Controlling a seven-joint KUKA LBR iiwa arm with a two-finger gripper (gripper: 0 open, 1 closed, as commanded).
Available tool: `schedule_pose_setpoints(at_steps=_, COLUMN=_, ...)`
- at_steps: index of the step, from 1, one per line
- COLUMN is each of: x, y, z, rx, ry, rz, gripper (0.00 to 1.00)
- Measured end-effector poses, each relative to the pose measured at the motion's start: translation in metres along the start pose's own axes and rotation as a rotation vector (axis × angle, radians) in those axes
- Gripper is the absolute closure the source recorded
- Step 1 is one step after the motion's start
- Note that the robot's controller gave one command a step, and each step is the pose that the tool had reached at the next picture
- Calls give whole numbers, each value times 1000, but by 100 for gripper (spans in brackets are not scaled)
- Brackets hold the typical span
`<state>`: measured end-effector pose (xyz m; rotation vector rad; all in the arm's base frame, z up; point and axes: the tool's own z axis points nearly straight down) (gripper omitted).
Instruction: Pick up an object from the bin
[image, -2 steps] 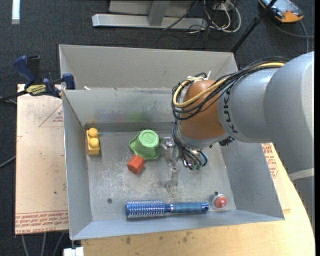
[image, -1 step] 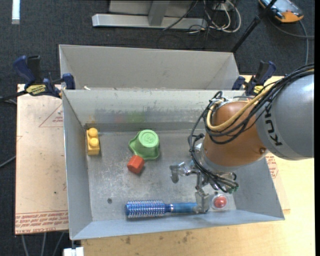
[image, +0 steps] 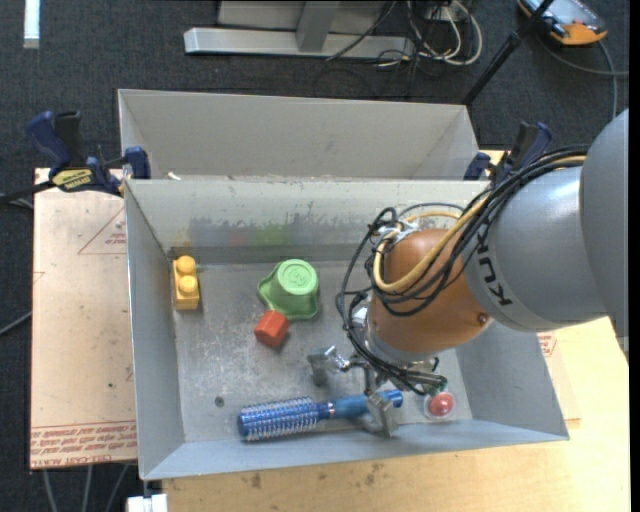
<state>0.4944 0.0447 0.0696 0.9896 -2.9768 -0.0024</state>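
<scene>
My gripper (image: 352, 392) hangs under the orange wrist cover near the bin's front, right of centre. Its two grey fingers stand apart, one finger (image: 320, 367) to the upper left and the other down at the front wall. A blue hairbrush (image: 300, 414) lies along the front wall, bristle head to the left. Its handle runs under the gap between the fingers and touches the lower one. Nothing is lifted. A small red round thing (image: 439, 405) lies just right of the gripper. A red cube (image: 270, 328) sits up and to the left of it.
A green upturned cup (image: 292, 288) stands behind the red cube, mid-bin. A yellow toy block (image: 186, 282) sits by the left wall. The arm and its cables cover the bin's right half.
</scene>
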Motion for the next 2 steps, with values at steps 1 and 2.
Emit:
schedule_pose_setpoints(at_steps=1, x=-1, y=-1, z=0, rx=2, ry=-5, rz=1, gripper=100)
schedule_pose_setpoints(at_steps=2, x=13, y=3, z=-166, rx=8, ry=-13, rz=-2, gripper=100)
